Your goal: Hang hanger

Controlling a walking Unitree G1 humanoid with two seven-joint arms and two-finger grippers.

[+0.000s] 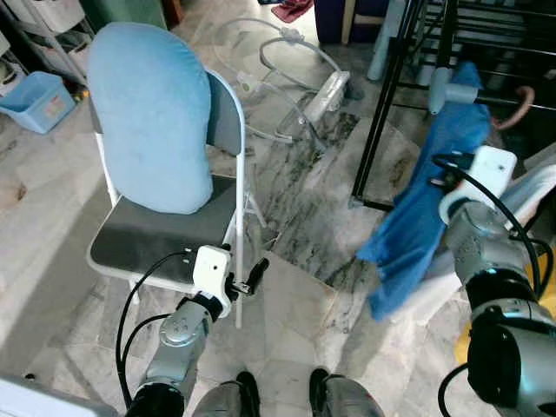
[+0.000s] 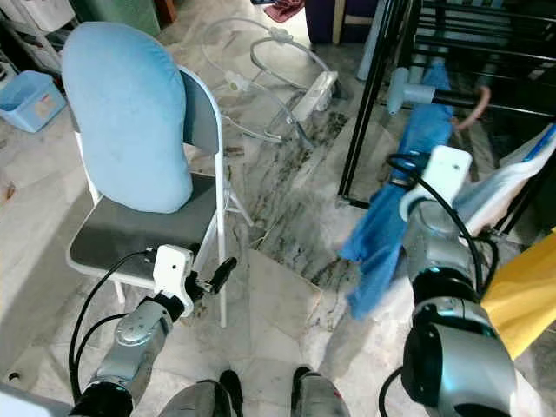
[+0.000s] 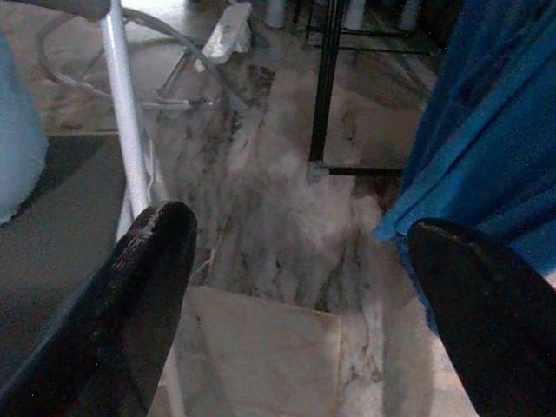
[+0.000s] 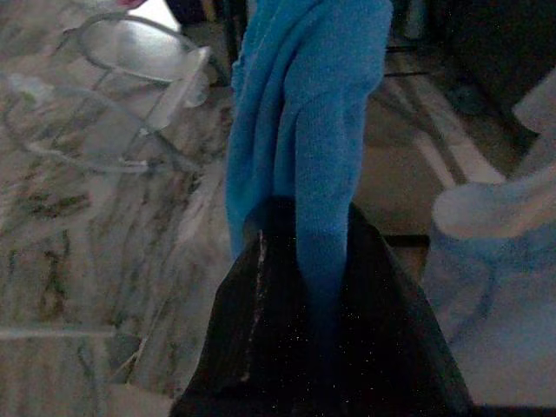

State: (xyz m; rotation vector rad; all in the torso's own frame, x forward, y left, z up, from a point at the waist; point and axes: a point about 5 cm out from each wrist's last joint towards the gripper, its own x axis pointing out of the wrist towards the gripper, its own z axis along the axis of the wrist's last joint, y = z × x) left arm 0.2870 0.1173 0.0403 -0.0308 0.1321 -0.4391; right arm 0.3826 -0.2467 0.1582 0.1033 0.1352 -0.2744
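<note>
The right hand (image 4: 304,287) has its black fingers closed on a blue garment (image 1: 426,208), which hangs beside the black drying rack (image 1: 391,95), draped from a pale hanger (image 1: 447,87). The left hand (image 1: 254,276) hovers wide open, holding nothing, by the folding chair (image 1: 165,234) with its light-blue cushion (image 1: 152,113).

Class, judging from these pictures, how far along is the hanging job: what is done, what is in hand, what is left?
Done: the right gripper has its fingers shut on the blue garment. In hand: it holds the garment up beside the black rack. Left: the blue garment is still to be hung from the rack's bars. The left gripper is open, idle by the chair.
</note>
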